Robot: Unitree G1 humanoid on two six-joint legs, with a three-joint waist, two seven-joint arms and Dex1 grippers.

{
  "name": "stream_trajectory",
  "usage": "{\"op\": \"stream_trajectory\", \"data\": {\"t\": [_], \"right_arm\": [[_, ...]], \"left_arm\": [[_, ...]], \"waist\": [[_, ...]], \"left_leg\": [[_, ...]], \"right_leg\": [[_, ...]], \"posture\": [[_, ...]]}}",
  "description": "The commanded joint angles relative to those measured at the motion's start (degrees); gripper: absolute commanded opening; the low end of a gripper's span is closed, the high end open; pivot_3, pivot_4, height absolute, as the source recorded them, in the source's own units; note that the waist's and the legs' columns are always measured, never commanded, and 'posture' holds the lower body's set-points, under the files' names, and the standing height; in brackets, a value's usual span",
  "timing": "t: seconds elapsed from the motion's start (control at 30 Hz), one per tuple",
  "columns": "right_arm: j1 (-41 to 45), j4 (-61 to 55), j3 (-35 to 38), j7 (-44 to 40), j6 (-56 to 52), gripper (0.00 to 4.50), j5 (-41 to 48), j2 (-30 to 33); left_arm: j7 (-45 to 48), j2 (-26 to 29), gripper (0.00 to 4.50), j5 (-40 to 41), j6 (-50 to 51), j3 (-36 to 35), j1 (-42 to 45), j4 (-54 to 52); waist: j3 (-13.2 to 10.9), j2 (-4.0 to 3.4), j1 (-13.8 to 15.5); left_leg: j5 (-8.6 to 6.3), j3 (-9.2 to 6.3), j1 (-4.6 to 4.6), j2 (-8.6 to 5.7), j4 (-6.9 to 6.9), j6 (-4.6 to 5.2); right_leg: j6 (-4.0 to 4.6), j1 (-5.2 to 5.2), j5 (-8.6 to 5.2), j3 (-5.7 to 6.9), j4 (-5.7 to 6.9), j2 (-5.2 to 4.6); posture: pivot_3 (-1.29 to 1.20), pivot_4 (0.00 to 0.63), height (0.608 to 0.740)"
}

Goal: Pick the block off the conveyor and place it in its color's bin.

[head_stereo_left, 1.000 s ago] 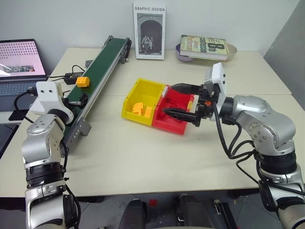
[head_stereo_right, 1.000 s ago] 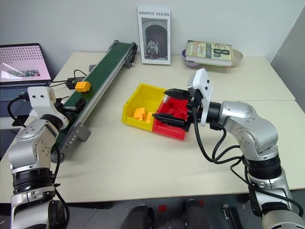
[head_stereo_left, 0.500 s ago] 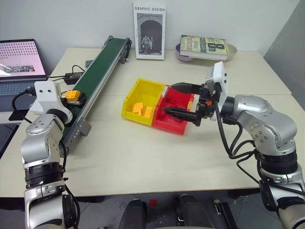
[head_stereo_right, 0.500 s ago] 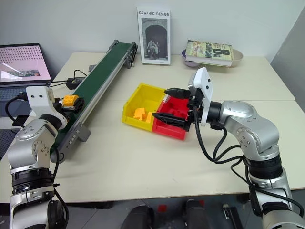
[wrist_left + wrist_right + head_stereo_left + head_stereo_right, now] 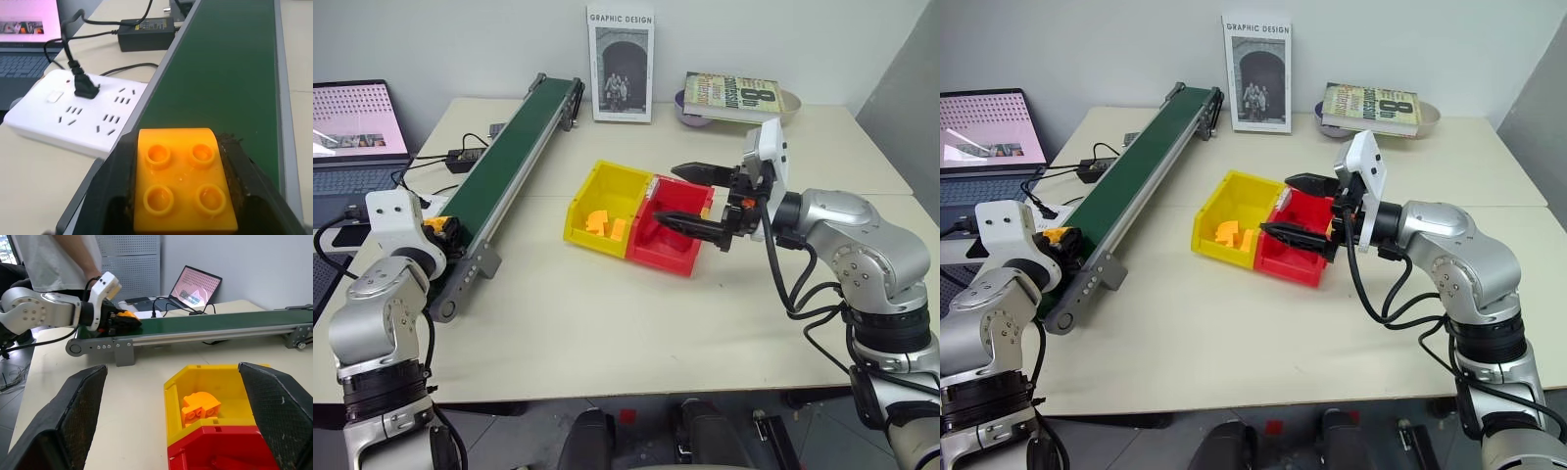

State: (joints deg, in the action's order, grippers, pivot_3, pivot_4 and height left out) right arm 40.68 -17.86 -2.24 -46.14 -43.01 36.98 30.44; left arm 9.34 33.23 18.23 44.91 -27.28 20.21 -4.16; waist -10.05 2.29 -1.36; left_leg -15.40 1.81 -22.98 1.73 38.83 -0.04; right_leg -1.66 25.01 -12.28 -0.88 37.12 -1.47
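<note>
- The left claw is clamped on the block, an orange-yellow studded cube, with a black finger pressed against each of its sides.
- The left arm is bent at the near end of the conveyor, its claw pointing forward and slightly down along the belt; the block sits in the claw at that near end, above the belt's edge.
- The right claw hangs level over the red bin, pointing toward the robot's left, its two fingers spread wide apart and holding nothing.
- The right arm is bent at the elbow, its forearm crossing above the desk to the right of the bins.
- The yellow bin stands joined to the red bin on its left side, in the middle of the desk and well apart from the block; orange-yellow pieces already lie in it.
- Beside the conveyor on the left lie a white power strip with a black plug in it, a black adapter and cables.
- A laptop is open at the left edge of the desk.
- At the far side a book stands upright against the wall, and another book lies on a bowl.
- In the right wrist view a person in a white top stands behind the left arm.
- The desk between the conveyor and the yellow bin is bare.
</note>
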Motion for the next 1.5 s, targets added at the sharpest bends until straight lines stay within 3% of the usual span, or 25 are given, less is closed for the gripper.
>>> {"op": "stream_trajectory", "data": {"t": [0.03, 0.17, 0.3, 0.53, 0.7, 0.77, 1.03, 1.17, 1.5], "right_arm": [[1.42, -0.92, 1.83, 0.44, 1.12, 4.50, 0.22, 0.17], [-0.50, -3.61, 1.89, 3.04, 0.26, 4.50, -0.93, 1.06], [-4.68, -9.58, 3.05, 8.25, -2.46, 4.50, -2.08, 3.04], [-13.04, -20.73, 4.15, 15.41, -7.69, 4.50, -4.55, 7.20], [-16.13, -25.87, 5.24, 18.49, -10.49, 4.50, -4.00, 7.91], [-16.91, -27.84, 6.16, 20.08, -12.08, 4.50, -3.19, 7.52], [-17.63, -30.77, 8.77, 23.58, -15.67, 4.50, -1.32, 7.16], [-16.33, -27.92, 8.45, 22.05, -14.21, 4.50, -1.50, 8.09], [-9.81, -11.48, 5.79, 7.47, -4.40, 4.50, -2.29, 11.90]], "left_arm": [[-0.84, -0.11, 1.53, 1.70, 1.89, -0.90, 2.02, -5.22], [1.96, -0.44, 1.53, 3.26, 1.83, 3.18, 7.50, -5.43], [10.01, -0.35, 1.53, 3.22, -0.12, 12.52, 15.25, -1.26], [27.86, -2.59, 1.53, -4.58, -16.48, 30.69, 26.83, 17.23], [32.38, -6.26, 1.53, -9.44, -28.50, 34.55, 34.66, 35.17], [33.26, -7.61, 2.23, -10.31, -32.09, 34.41, 37.32, 41.35], [35.15, -9.76, 3.65, -11.60, -38.90, 32.38, 43.10, 52.78], [36.91, -7.59, 4.41, -11.31, -37.83, 31.05, 42.34, 50.30], [51.55, 12.06, 4.41, -2.61, -16.88, 27.06, 19.65, 8.84]], "waist": [[0.00, 0.00, 0.00], [0.00, 0.00, 0.32], [0.00, 0.01, 1.36], [0.00, 0.00, 1.23], [0.00, 0.00, 1.06], [0.00, 0.00, 0.95], [0.00, 0.00, 1.07], [0.00, 0.00, 1.03], [-0.04, -0.05, -0.33]], "left_leg": [[0.00, 0.02, 0.01, -0.01, 0.00, 0.00], [0.00, 0.03, -0.01, -0.02, 0.01, 0.00], [0.00, 0.02, -0.05, -0.10, 0.01, 0.00], [0.00, 0.15, -0.07, -0.17, 0.01, 0.00], [0.00, 0.13, -0.06, -0.19, 0.01, 0.01], [0.00, 0.08, -0.07, -0.17, 0.02, 0.01], [0.00, 0.06, -0.10, -0.13, 0.01, 0.01], [0.00, 0.06, -0.14, -0.12, 0.02, 0.01], [0.00, 0.02, -0.04, 0.09, -0.08, 0.02]], "right_leg": [[0.00, 0.00, 0.00, -0.01, 0.00, 0.00], [0.00, 0.00, 0.00, 0.00, 0.00, 0.04], [0.00, 0.00, 0.00, 0.01, -0.05, 0.20], [0.01, 0.03, -0.01, -0.09, -0.12, 0.22], [0.07, 0.05, -0.06, -0.06, -0.11, 0.50], [0.09, 0.06, -0.08, -0.04, -0.10, 0.63], [0.09, 0.06, -0.08, -0.05, -0.11, 0.60], [0.08, 0.07, -0.08, -0.05, -0.13, 0.52], [0.11, 0.12, -0.10, -0.06, 0.02, 0.52]], "posture": [[0.00, 0.150, 0.740], [0.00, 0.150, 0.740], [0.00, 0.150, 0.740], [0.00, 0.150, 0.740], [0.00, 0.150, 0.740], [0.00, 0.150, 0.740], [0.00, 0.150, 0.740], [0.00, 0.150, 0.740], [0.00, 0.150, 0.740]]}}
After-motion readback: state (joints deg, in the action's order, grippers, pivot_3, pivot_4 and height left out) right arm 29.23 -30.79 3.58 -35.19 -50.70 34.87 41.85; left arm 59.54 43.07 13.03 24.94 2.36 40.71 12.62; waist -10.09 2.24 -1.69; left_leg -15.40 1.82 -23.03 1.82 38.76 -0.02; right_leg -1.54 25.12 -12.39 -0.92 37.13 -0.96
